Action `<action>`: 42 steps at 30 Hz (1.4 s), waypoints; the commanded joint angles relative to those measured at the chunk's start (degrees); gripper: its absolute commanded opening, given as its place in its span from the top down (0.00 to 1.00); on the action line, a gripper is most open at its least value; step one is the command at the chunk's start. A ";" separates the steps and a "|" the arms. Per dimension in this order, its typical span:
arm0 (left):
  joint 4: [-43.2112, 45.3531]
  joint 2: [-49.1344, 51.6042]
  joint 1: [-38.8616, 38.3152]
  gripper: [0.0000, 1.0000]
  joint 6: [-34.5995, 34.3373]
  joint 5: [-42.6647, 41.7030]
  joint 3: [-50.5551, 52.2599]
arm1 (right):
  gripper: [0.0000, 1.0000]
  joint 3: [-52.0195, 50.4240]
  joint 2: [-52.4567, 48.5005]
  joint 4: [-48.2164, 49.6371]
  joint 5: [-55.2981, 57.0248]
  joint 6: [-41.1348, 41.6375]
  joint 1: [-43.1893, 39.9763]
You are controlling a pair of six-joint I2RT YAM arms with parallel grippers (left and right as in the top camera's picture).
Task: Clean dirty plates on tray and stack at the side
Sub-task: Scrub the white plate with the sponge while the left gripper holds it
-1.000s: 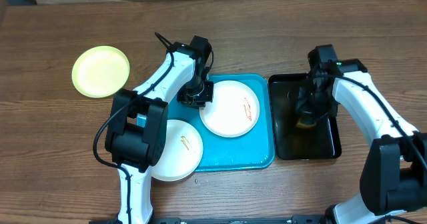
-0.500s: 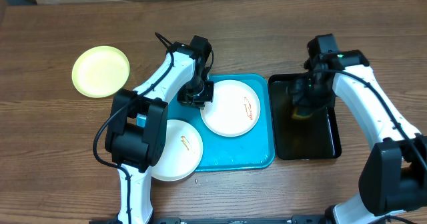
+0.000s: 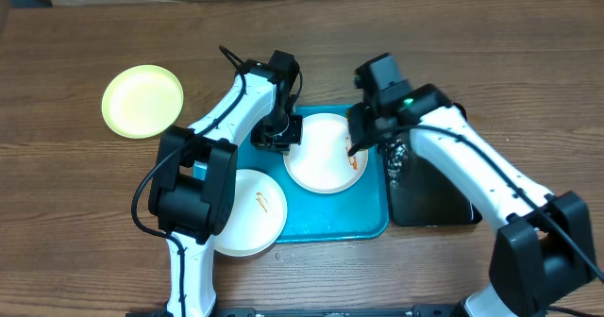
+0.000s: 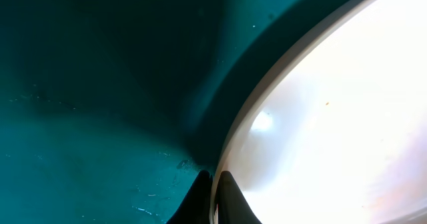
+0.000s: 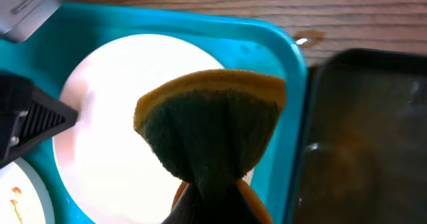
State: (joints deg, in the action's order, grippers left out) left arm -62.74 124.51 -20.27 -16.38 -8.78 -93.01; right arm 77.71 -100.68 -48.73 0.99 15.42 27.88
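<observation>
Left gripper (image 4: 215, 196) clamped on the rim of a white plate (image 3: 326, 158) on the blue tray (image 3: 370, 218), right gripper (image 5: 212, 207) pinching a sponge (image 5: 210, 121) over that plate's right side

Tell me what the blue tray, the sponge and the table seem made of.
The tray looks like moulded plastic: uniform turquoise, smooth, slight sheen, rounded corners. The sponge seems foam with a scouring face: yellow-orange layer, fuzzy dark green layer, folded over. The table shows matte brown wood grain; solid wood or laminate, I cannot tell.
</observation>
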 commanded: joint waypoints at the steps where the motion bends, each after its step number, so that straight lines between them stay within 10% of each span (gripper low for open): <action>1: 0.26 -0.13 -0.81 0.95 0.09 0.17 0.24 | 0.96 1.18 -3.37 0.68 8.07 2.45 2.75; 24: 0.22 -0.13 -0.81 0.95 0.11 0.17 0.24 | 0.96 -0.87 -17.77 1.31 5.22 11.17 4.63; 42: 0.24 -0.13 -0.74 0.95 0.11 0.20 0.24 | 0.96 4.15 -17.35 7.87 -35.58 7.67 -0.20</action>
State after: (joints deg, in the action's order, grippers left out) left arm -62.78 124.51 -20.53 -16.36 -8.27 -93.01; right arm 78.48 -117.45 -40.49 -22.15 25.65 30.37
